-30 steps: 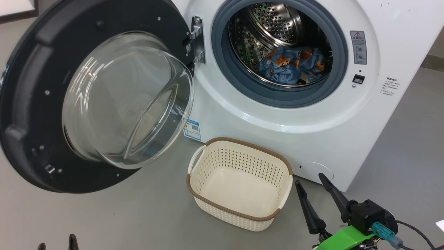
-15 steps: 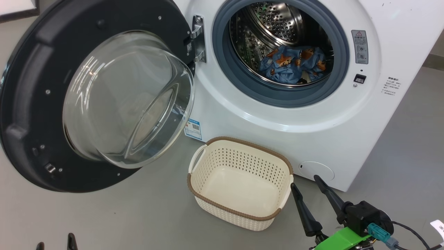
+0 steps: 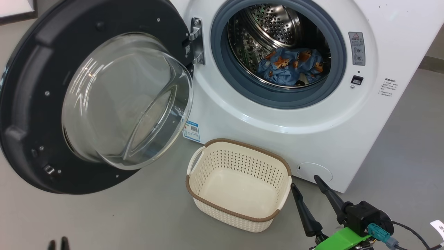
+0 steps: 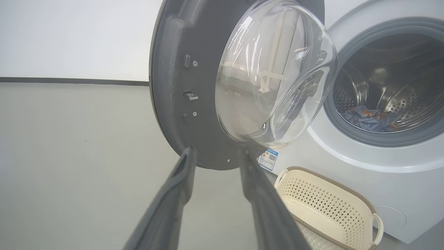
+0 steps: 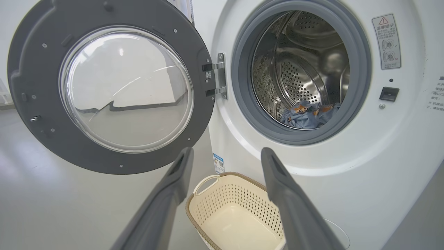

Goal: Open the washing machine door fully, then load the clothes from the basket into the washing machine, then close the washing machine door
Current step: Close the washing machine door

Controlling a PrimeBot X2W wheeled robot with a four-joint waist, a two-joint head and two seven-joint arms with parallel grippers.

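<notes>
Our left end effector point(image 4: 216, 152), closing and empty, points at the lower rim of the wide-open washing machine door point(image 4: 170, 104), nearer to it than our released right end effector point(image 3: 304, 181) beside the empty basket point(image 3: 225, 217); the clothes point(image 3: 288, 66) lie beyond, inside the washing machine point(image 3: 242, 114).

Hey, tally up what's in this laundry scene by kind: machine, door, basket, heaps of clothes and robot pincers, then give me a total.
washing machine: 1
washing machine door: 1
basket: 1
heap of bear-print clothes: 1, in the drum
pincers: 2, the left pincer and the right pincer
Total: 6
</notes>
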